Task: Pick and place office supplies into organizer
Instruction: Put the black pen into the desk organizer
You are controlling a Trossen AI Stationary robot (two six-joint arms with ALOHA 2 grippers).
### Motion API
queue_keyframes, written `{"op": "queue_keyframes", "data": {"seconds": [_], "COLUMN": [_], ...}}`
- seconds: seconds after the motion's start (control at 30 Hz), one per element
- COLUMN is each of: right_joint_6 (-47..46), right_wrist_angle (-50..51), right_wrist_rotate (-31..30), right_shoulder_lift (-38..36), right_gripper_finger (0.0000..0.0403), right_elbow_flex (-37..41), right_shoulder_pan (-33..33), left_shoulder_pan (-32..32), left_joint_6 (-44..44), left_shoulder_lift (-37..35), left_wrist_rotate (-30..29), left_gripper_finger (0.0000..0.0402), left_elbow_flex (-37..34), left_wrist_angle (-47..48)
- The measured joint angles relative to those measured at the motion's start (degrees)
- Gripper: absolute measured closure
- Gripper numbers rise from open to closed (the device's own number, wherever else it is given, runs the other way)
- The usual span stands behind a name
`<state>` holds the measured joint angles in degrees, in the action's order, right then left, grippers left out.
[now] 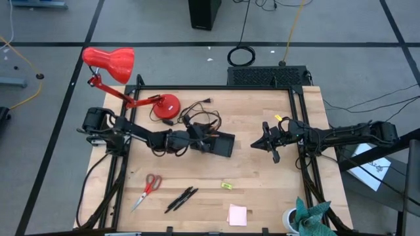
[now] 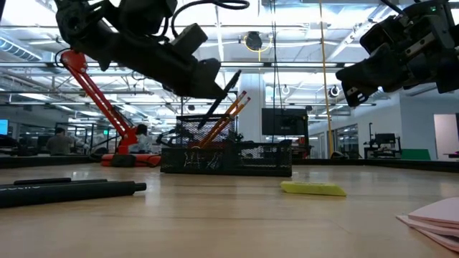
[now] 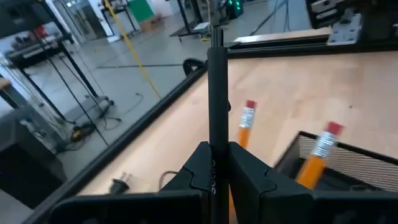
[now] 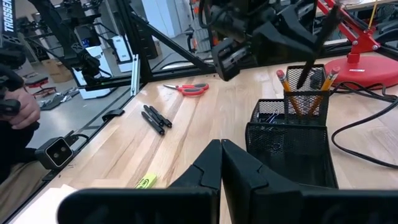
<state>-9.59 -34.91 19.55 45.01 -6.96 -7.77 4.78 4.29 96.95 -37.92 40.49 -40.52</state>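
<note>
The organizer (image 1: 222,144), a black mesh tray with a tall cup, stands mid-table with two orange pencils (image 3: 247,122) upright in the cup. My left gripper (image 1: 199,136) hovers over the cup, shut on a dark pen (image 2: 224,97). My right gripper (image 1: 266,143) waits shut to the organizer's right, holding nothing. Near the front edge lie red-handled scissors (image 1: 148,189), two dark pens (image 1: 182,198), a small yellow item (image 1: 226,186) and a pink sticky-note pad (image 1: 237,214). My left gripper pinches the pen's shaft (image 3: 217,138) between its two fingers, at about mid-length. The fingers come nearly level from the table's left and lie across the pen. The pen is tilted, its lower end (image 4: 303,79) down inside the mesh cup beside the pencils.
A red desk lamp (image 1: 110,62) stands at the far left, its base (image 1: 165,105) and black cord (image 1: 205,117) just behind the organizer. A green cloth in a cup (image 1: 308,218) sits at the front right corner. Bare wood lies between the organizer and the front-edge items.
</note>
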Motion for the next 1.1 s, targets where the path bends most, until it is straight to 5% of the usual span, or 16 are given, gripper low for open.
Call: {"op": "queue_keyframes", "data": {"seconds": [0.6,1.1], "right_joint_6": [-0.2,-0.2], "right_wrist_angle": [0.0,0.5], "right_wrist_rotate": [0.0,0.0], "right_shoulder_lift": [0.0,0.0], "right_gripper_finger": [0.0399,0.0399], "right_elbow_flex": [0.0,0.0], "right_shoulder_pan": [0.0,0.0], "left_shoulder_pan": [8.4,5.5], "left_joint_6": [-4.6,-4.8], "left_shoulder_lift": [0.0,3.3], "left_wrist_rotate": [-6.5,-6.9], "left_gripper_finger": [0.0371,0.0371], "left_elbow_flex": [0.0,-1.4], "left_wrist_angle": [0.2,1.2]}}
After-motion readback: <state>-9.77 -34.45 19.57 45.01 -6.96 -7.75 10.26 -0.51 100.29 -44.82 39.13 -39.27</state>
